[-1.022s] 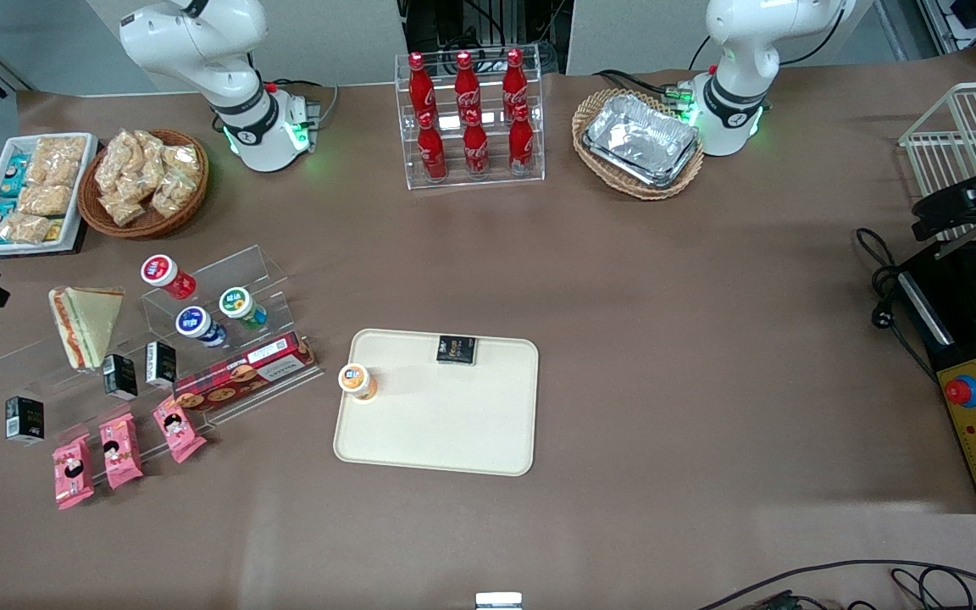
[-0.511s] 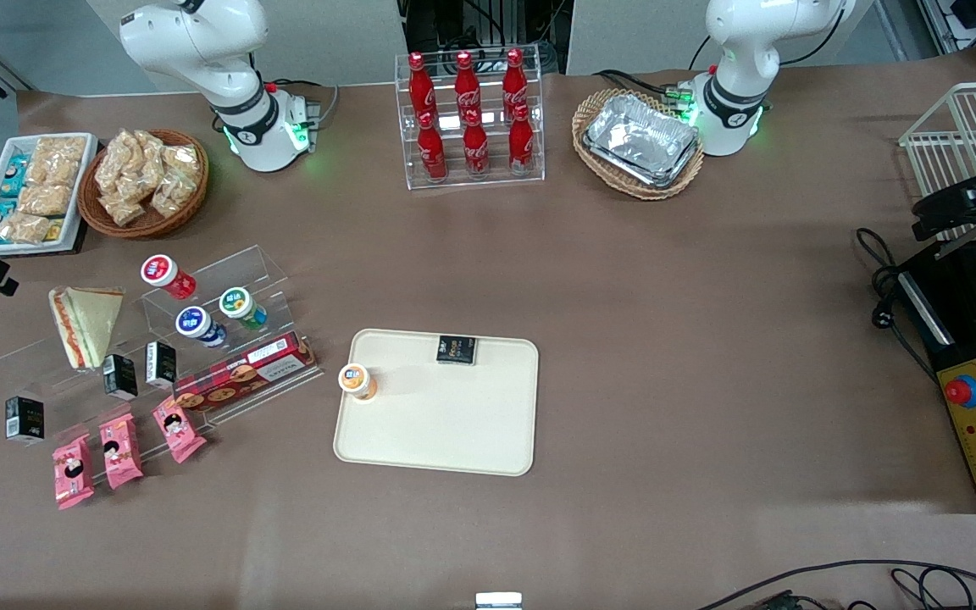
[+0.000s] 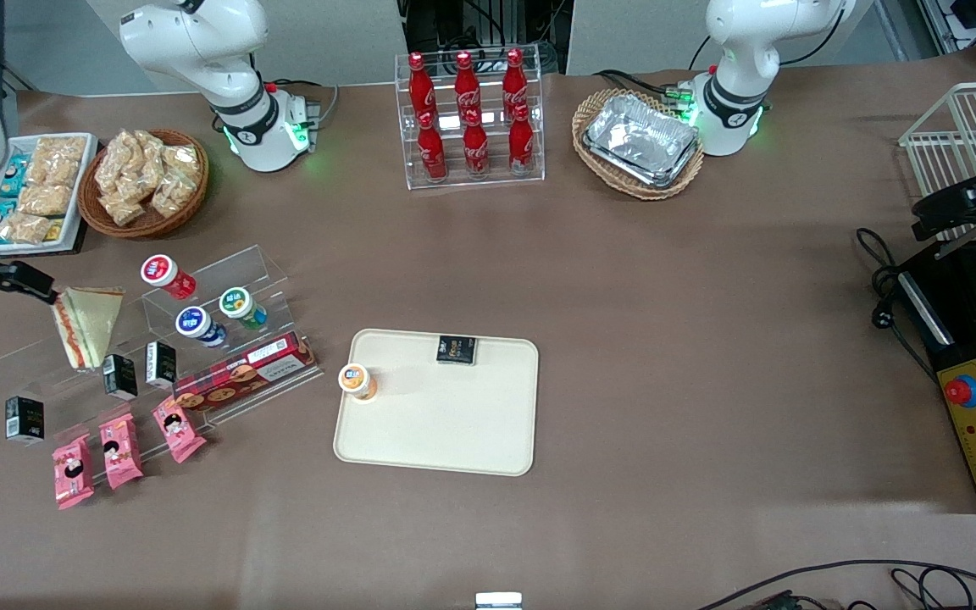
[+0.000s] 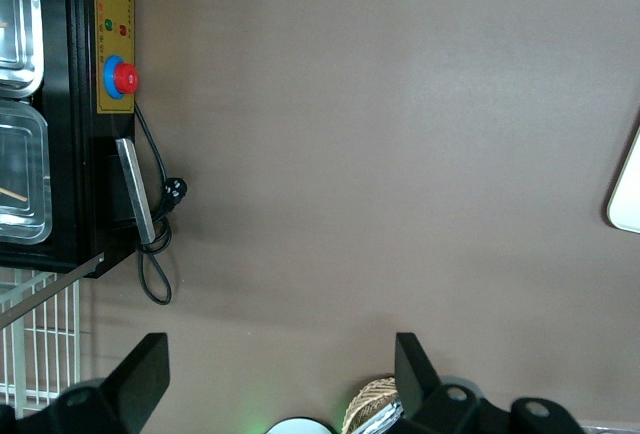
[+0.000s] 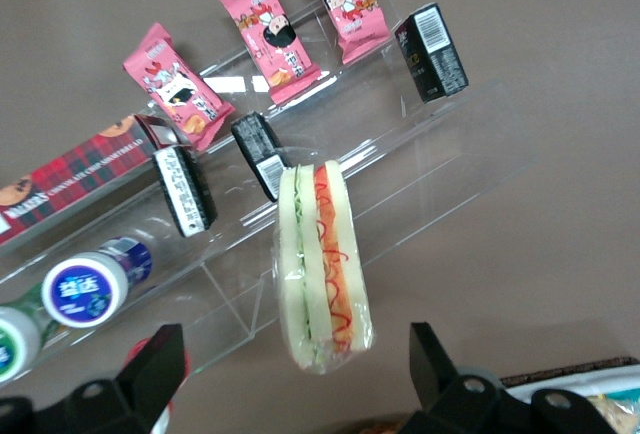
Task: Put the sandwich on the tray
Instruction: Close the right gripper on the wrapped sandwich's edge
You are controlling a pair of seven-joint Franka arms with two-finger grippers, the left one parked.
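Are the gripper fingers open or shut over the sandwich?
Open: the gripper hovers above the sandwich, fingers spread wider than it, not touching.

Gripper (image 5: 290,374) open, fingers astride wrapped sandwich (image 5: 320,264) on clear acrylic rack (image 5: 420,154).

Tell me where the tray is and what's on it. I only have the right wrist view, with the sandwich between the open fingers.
Observer: The cream tray lies mid-table, toward the parked arm's end from the sandwich.
Operator: Report its load.
Observer: It holds a small black box by the rim farther from the front camera, and an orange-lidded bottle at the edge toward the working arm's end.
Operator: Place my gripper.
Observer: The gripper is at the sandwich's end farther from the front camera.
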